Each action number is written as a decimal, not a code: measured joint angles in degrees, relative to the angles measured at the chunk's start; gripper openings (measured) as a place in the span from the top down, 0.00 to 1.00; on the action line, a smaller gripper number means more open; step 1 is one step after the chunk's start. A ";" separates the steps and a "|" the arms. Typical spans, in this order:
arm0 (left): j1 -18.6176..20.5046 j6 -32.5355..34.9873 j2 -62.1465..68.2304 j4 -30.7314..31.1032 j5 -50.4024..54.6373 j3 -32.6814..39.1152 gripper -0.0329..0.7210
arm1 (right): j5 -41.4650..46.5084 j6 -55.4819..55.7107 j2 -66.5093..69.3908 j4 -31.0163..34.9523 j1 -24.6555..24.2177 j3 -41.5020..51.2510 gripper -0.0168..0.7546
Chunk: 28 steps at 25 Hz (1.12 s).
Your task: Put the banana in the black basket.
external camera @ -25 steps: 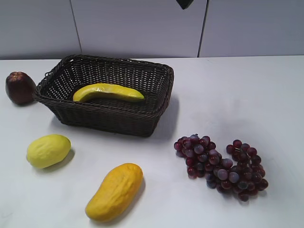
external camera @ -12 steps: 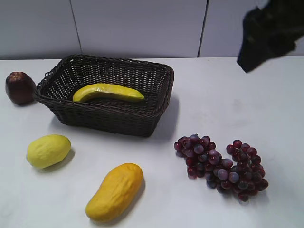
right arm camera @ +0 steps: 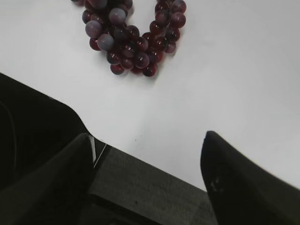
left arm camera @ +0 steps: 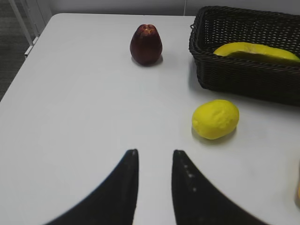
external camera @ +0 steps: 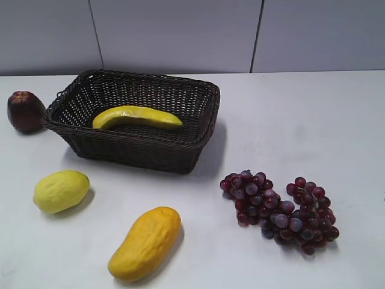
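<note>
The banana (external camera: 137, 117) lies inside the black basket (external camera: 144, 150), which stands toward the far left corner of the table (external camera: 313, 126); judged from this, the placement is complete. The left gripper (left arm camera: 154, 161) hovers above bare table near the left edge, its fingers a narrow gap apart and holding nothing. The right gripper (right arm camera: 145, 159) hangs over the near right edge, jaws spread wide and empty, with the grape bunch (right arm camera: 131, 37) just beyond. Residual risk is low. A low sweep of the left arm could strike the lemon-like fruit (left arm camera: 215, 118) or the dark red fruit (left arm camera: 146, 44). A low right arm could drag the grapes. Contact with the basket rim could shift it.
</note>
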 joint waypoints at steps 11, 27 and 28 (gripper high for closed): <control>0.00 0.00 0.00 0.00 0.00 0.00 0.64 | -4.01 4.71 -21.86 -4.28 -4.05 11.41 0.24; 0.00 0.00 0.00 0.00 0.00 0.00 0.64 | -5.16 -2.48 -43.75 0.50 -27.69 12.46 0.24; 0.00 0.00 0.00 0.00 0.00 0.00 0.64 | -5.33 -3.03 -44.92 0.62 -28.44 12.46 0.24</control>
